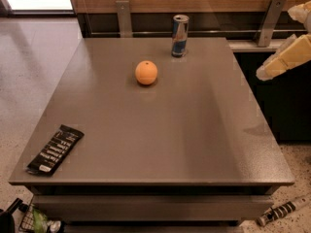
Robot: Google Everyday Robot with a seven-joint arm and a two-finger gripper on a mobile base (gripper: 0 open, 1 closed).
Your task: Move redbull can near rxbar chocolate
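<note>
No word can be read anywhere — the rxbar chocolate point(55, 149), at the near left corner of the table point(194, 130), carries rows of white lettering and a small white patch, all too small to make out. The redbull can point(180, 35) at the far edge shows only a red mark on blue and silver. The gripper point(284, 57) hangs off the table's right side.

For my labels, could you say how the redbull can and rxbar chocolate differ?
The redbull can stands upright at the far edge; the rxbar chocolate lies flat near the front left corner. The can is blue-silver, the bar black with white lettering. Both sit on the table, away from the gripper at right.
</note>
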